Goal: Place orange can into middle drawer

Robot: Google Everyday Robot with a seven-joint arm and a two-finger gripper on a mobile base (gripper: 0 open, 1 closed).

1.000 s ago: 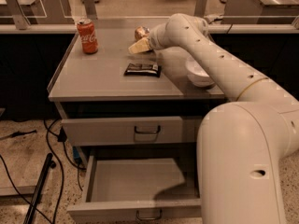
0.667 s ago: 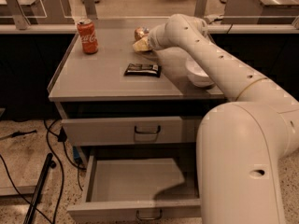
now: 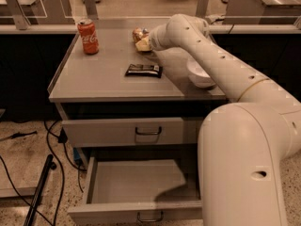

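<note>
The orange can stands on the grey cabinet top at the back middle, partly hidden by my gripper. My gripper is at the end of the white arm, right at the can's front right side. The middle drawer is pulled open at the bottom of the cabinet and holds nothing I can see. Its low front panel has a small wire handle.
A red cola can stands at the back left of the top. A dark flat packet lies in the middle and a white bowl at the right. The upper drawer is closed. Cables run over the floor at left.
My gripper has barely moved across the cabinet top, its fingers closing on the orange can. Nothing else has moved.
</note>
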